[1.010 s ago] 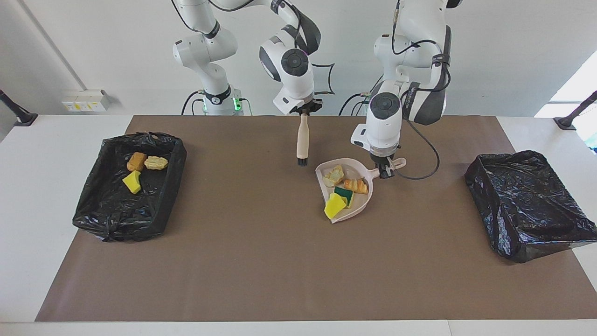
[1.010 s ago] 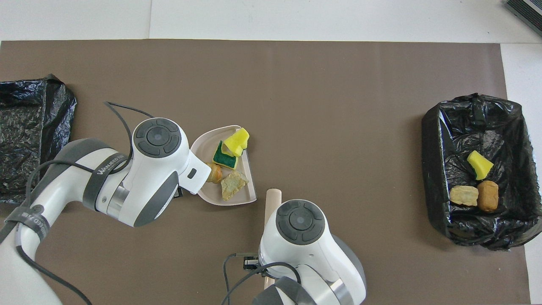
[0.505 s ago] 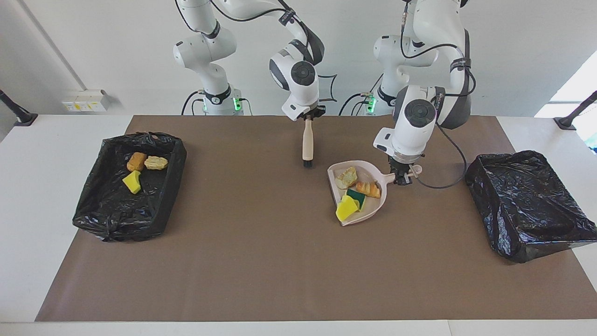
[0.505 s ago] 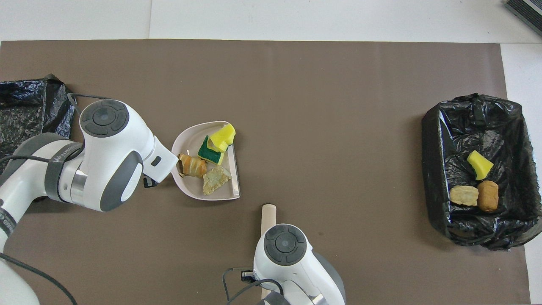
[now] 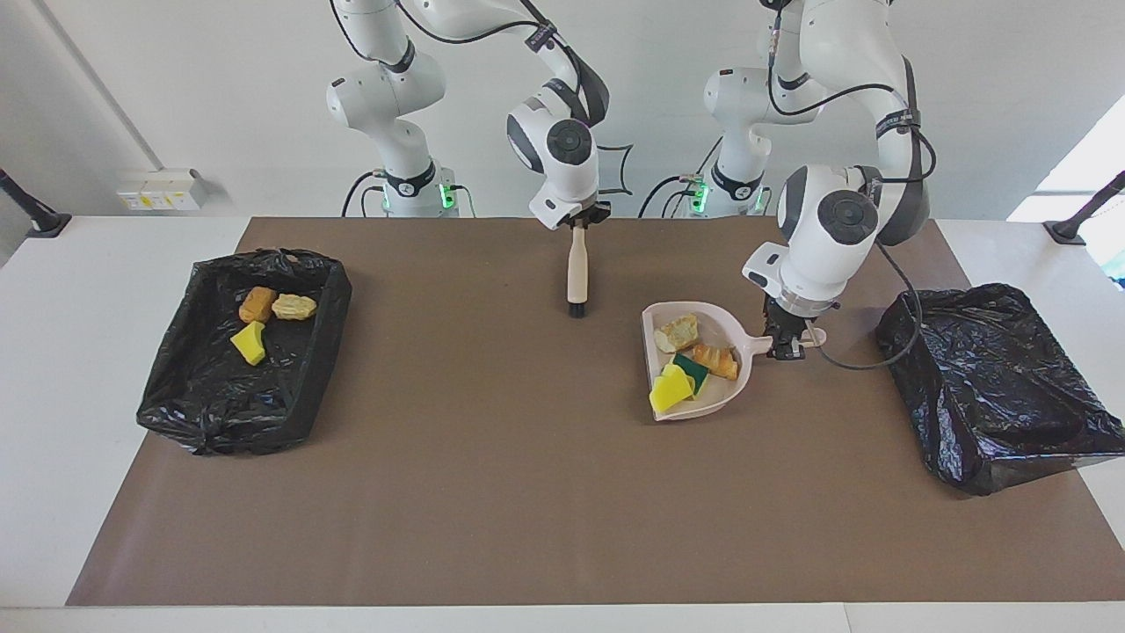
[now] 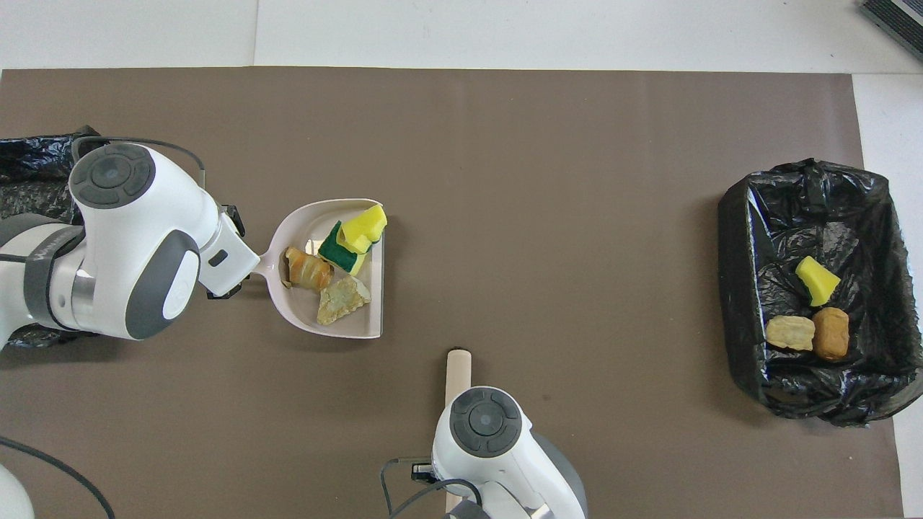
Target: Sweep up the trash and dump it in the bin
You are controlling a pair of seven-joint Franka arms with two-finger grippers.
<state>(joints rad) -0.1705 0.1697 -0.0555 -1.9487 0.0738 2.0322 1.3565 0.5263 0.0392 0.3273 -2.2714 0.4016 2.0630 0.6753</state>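
Note:
My left gripper [image 5: 785, 345] is shut on the handle of the beige dustpan [image 5: 716, 330], low over the mat between the table's middle and the bin [image 5: 984, 378] at the left arm's end. In the dustpan [image 6: 303, 223] lies trash: a yellow sponge piece [image 5: 670, 389], a green-yellow sponge [image 5: 694, 373], a croissant-like chunk [image 5: 718, 360] and a bread chunk [image 5: 678, 332]. My right gripper [image 5: 580, 217] is shut on the brush [image 5: 576, 268], which hangs bristles down over the mat. In the overhead view the left wrist hides that gripper's fingers.
A second black-lined bin [image 5: 299, 369] at the right arm's end holds three scraps: a yellow sponge [image 5: 250, 343], a pale chunk [image 5: 293, 306] and a brown chunk [image 5: 257, 304]. A brown mat [image 5: 492, 492] covers the table. The left arm's cable [image 5: 857, 360] trails beside the dustpan handle.
The left gripper has carried the loaded dustpan sideways toward the bin at the left arm's end. The right gripper with the brush has drawn back toward the robots and now holds still.

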